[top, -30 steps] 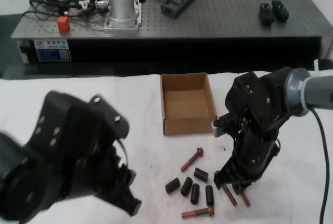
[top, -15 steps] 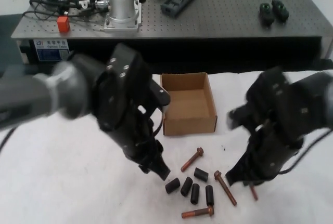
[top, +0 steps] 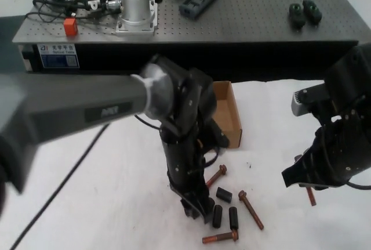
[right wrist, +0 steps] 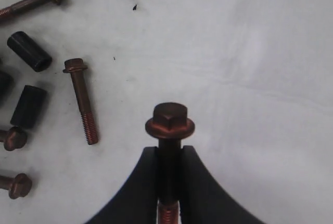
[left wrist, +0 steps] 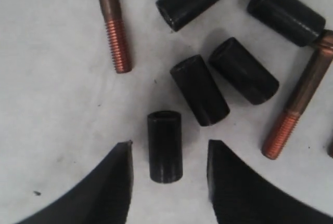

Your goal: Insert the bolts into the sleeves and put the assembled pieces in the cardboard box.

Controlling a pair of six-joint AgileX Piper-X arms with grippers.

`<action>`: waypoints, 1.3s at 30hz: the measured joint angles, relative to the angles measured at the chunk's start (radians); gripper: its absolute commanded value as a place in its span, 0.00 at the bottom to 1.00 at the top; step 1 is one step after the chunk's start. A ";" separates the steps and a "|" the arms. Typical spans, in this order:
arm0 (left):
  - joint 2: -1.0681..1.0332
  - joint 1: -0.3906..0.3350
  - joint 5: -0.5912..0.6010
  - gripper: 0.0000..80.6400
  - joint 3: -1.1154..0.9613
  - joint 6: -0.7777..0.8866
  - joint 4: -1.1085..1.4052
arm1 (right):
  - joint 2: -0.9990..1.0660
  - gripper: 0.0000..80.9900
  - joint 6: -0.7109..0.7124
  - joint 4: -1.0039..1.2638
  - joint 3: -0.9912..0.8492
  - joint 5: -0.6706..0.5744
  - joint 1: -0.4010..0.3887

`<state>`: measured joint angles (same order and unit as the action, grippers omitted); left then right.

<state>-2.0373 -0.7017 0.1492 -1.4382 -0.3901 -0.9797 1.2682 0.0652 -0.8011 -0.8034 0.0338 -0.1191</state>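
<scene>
Sleeves (left wrist: pixel 165 146): matte black. Bolts (right wrist: pixel 169 125): copper-brown, threaded ends brighter orange. Cardboard box (top: pixel 231 123): tan. Bench cloth (top: pixel 104 163): white. Rear table (top: pixel 249 18): grey, regular grid of holes. Small block (top: pixel 70 26): orange. Left gripper (left wrist: pixel 169 143), right gripper (right wrist: pixel 169 151): black.

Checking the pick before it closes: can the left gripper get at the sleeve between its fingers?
Probably yes: the left gripper is open, one finger on each side of the sleeve, with a gap on both sides. The neighbouring sleeve lies close but apart.
</scene>
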 measured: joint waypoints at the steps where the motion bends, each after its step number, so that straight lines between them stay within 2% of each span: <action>1: -0.006 0.000 -0.009 0.42 -0.004 -0.002 -0.002 | -0.001 0.02 0.000 -0.005 0.001 0.000 0.000; 5: -0.011 -0.002 -0.023 0.40 -0.011 -0.010 -0.004 | -0.017 0.02 0.000 -0.014 0.001 -0.006 0.009; 13: -0.014 -0.002 -0.035 0.01 -0.011 -0.084 0.009 | -0.017 0.02 0.000 -0.027 0.003 -0.021 0.009; 15: -0.014 -0.002 -0.035 0.01 -0.011 -0.093 0.011 | -0.017 0.02 0.000 -0.027 0.003 -0.034 0.009; 17: -0.014 -0.002 -0.035 0.01 -0.011 -0.100 0.011 | -0.021 0.02 0.000 -0.010 0.003 -0.100 0.009; 20: -0.009 -0.002 -0.031 0.01 -0.011 -0.096 0.015 | -0.075 0.02 -0.007 0.105 0.007 -0.263 0.009; 24: 0.023 0.005 0.026 0.01 -0.005 -0.015 0.041 | -0.171 0.02 -0.080 0.296 0.008 -0.393 -0.004; 29: 0.238 0.012 0.142 0.01 0.092 0.098 0.282 | -0.231 0.02 -0.138 0.450 0.008 -0.422 -0.032; 33: 0.440 0.015 0.269 0.01 0.278 0.230 0.561 | -0.267 0.02 -0.272 0.631 0.008 -0.462 -0.089; 37: 0.545 0.015 0.365 0.01 0.429 0.375 0.741 | -0.268 0.02 -0.306 0.766 0.008 -0.441 -0.166; 39: 0.634 0.015 0.407 0.01 0.562 0.470 0.947 | -0.268 0.02 -0.309 0.792 0.008 -0.428 -0.184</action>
<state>-1.4033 -0.6869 0.5559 -0.8763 0.0802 -0.0330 0.9999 -0.2438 -0.0093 -0.7956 -0.3947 -0.3026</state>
